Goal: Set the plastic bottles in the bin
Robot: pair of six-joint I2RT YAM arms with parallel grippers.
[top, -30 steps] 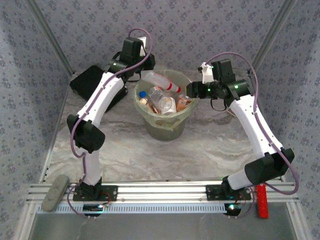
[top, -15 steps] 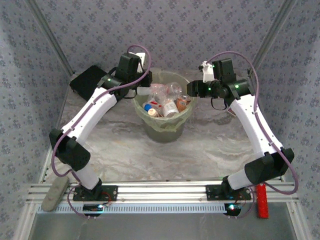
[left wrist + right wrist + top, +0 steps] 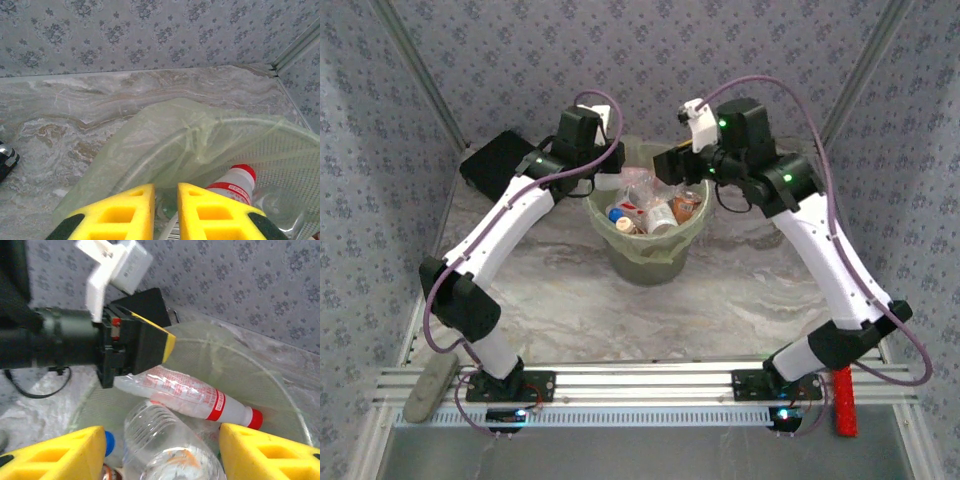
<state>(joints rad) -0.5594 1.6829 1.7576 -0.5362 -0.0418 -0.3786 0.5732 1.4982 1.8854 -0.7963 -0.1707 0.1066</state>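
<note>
The bin stands mid-table with several plastic bottles inside. My left gripper is at its left rim, shut on the squashed base of a white bottle with a red band and red cap. This bottle slants down into the bin. In the left wrist view the yellow fingertips sit close together over the bin's bag, with the white bottle just past them. My right gripper hangs open over the bin, its pads wide of a clear bottle lying below.
A flat black case lies left of the bin by the back wall. A blue-capped bottle and an orange-labelled one rest in the bin. A grey object and a red tool lie by the front rail.
The left arm shifted the white bottle roughly level at the bin's rim. The right gripper moved up and left from the bin's right rim, its jaws widened, and the orange-labelled bottle stayed in the bin.
</note>
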